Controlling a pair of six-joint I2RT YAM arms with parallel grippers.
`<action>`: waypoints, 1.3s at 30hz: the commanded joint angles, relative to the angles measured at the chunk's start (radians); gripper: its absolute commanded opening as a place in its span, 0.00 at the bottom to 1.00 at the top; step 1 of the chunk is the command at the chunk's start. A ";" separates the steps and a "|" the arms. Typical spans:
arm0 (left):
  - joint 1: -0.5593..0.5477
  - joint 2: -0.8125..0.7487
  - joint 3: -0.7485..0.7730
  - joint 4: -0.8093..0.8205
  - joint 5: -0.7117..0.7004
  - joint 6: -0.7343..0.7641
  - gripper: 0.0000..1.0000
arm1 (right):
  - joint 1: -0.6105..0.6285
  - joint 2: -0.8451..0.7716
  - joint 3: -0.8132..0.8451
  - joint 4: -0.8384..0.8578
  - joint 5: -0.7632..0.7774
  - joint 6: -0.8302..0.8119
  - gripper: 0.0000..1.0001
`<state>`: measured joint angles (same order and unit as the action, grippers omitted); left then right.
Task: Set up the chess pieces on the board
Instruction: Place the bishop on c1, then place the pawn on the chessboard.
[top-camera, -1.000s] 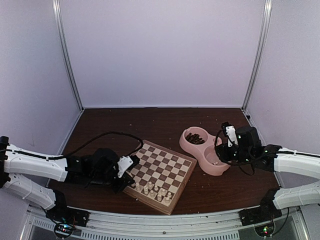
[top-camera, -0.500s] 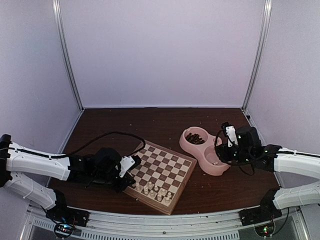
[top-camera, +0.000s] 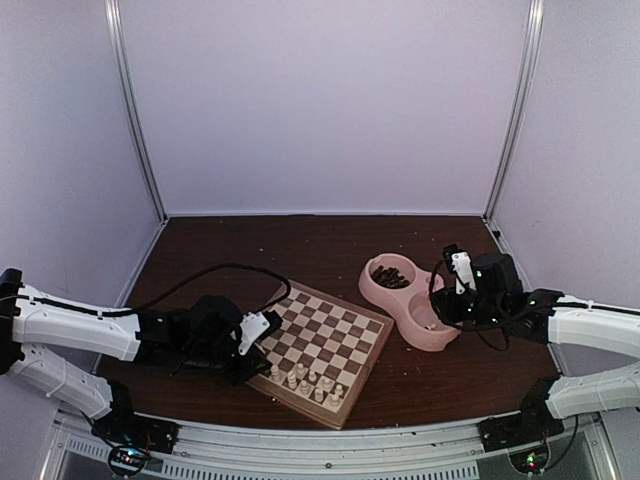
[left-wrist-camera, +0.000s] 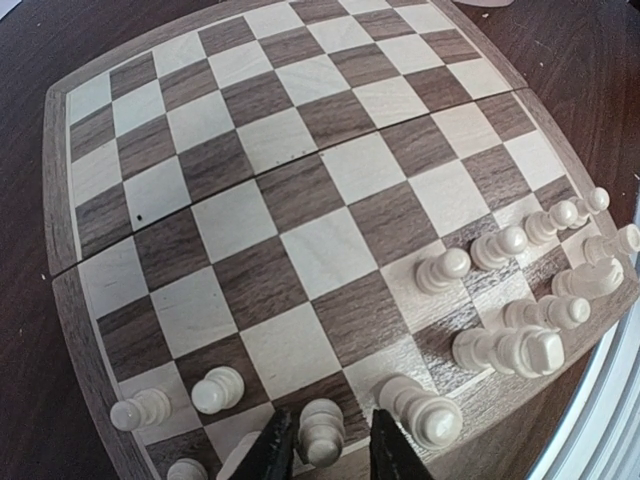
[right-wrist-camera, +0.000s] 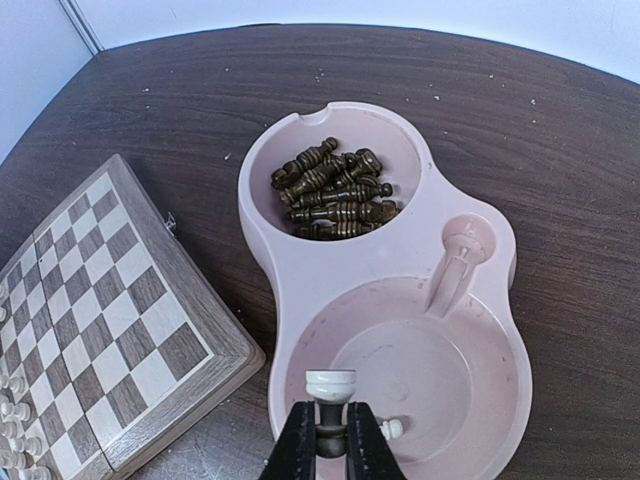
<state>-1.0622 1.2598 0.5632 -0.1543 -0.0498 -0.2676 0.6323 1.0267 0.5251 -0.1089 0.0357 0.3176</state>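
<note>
**Top external view.** A flat square wooden chessboard (top-camera: 325, 340), tan and brown checks with a pale rim, lies askew on the dark brown table (top-camera: 250, 240), near the front edge. Pale cream turned chess pieces (top-camera: 308, 380) stand clustered on its two nearest rows. The left gripper (top-camera: 252, 350) sits low at the board's near-left corner. A pink double-compartment bowl (top-camera: 400, 305) lies just right of the board, with the right gripper (top-camera: 448, 295) over its nearer compartment. Neither jaw state can be read from here.

**Left wrist view.** The black fingers (left-wrist-camera: 272, 452) are slightly spread. One standing piece (left-wrist-camera: 321, 432) is upright on the board's edge row between them. A gap shows on its right side; I cannot tell whether it touches on the left. Other cream pieces stand to either side along the two near rows.

**Right wrist view.** The right gripper is pinched on the stem of a flat-topped cream piece (right-wrist-camera: 330, 388), held upright above the bowl's nearer compartment. A loose cream piece (right-wrist-camera: 392, 428) lies on that compartment's floor. Dark brown turned figures (right-wrist-camera: 335, 195) are piled in the farther compartment. The board's corner is at left.
</note>
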 joint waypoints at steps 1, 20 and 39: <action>-0.005 -0.029 0.014 0.017 -0.010 0.007 0.29 | -0.005 -0.004 0.023 0.003 0.015 -0.003 0.09; -0.005 -0.273 -0.076 0.058 -0.039 0.021 0.30 | -0.004 0.004 0.026 0.005 0.001 -0.004 0.08; -0.002 -0.401 -0.030 0.107 -0.083 -0.068 0.40 | 0.019 0.146 0.253 -0.223 -0.352 0.030 0.06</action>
<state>-1.0622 0.8520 0.4725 -0.1291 -0.1104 -0.3088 0.6353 1.1313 0.6579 -0.1833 -0.1940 0.3248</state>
